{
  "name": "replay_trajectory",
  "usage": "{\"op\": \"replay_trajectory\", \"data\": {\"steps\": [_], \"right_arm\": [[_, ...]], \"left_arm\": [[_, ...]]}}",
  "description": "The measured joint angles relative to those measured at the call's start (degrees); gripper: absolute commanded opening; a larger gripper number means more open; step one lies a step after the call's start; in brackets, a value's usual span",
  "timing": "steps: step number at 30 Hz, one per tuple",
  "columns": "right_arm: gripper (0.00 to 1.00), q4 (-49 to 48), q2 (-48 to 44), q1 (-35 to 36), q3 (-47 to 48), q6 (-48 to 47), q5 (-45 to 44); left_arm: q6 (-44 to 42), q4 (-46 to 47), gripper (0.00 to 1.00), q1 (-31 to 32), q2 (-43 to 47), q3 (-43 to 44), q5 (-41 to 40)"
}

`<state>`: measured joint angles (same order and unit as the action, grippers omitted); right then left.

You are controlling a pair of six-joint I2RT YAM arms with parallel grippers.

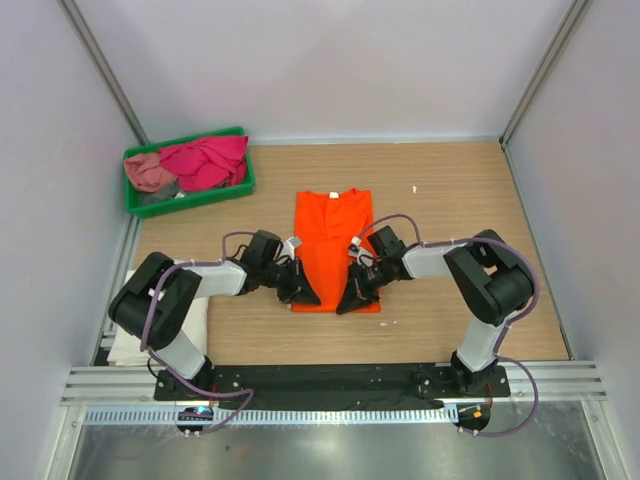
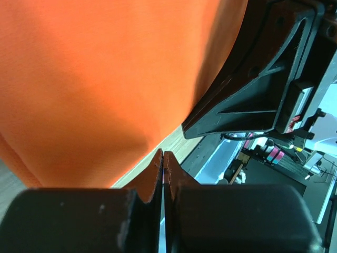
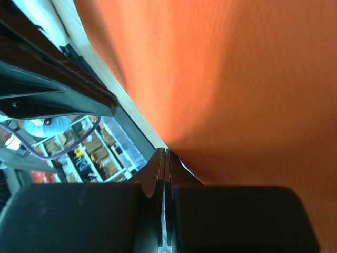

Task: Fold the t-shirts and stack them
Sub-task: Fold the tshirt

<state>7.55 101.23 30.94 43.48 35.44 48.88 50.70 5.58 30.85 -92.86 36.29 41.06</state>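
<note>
Table (image 1: 470, 210), orange t-shirt (image 1: 333, 235), left tool (image 1: 308, 297), right tool (image 1: 347, 303)

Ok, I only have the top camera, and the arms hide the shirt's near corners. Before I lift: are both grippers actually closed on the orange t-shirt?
Observer: From the left wrist camera, the left gripper has its jaws shut, with the hem of the orange t-shirt lying beyond the tips.
Operator: And the right one?
Observer: From the right wrist camera, the right gripper is shut as well, and the shirt's edge runs straight into its closed tips, but it doesn't look gripped.
</note>
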Motion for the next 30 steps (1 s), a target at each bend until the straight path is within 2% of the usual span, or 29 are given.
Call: {"op": "replay_trajectory", "data": {"steps": [11,19,30], "right_arm": [[0.01,-0.81,5.31,0.83,3.37,-2.25,3.48],[0.01,0.63,4.26,-0.92,0.31,-5.73,2.01],[0.02,4.48,-6.8,-15.43,-11.65,-6.67,-0.17]], "left_arm": [[0.07,1.07,0.0,0.0,-1.77,-2.45,-2.32],[1.01,3.48,0.0,-0.46,-2.56,-4.35,-1.79],[0.92,4.28,0.0,-1.7,-2.54,-5.2,-0.72]]}}
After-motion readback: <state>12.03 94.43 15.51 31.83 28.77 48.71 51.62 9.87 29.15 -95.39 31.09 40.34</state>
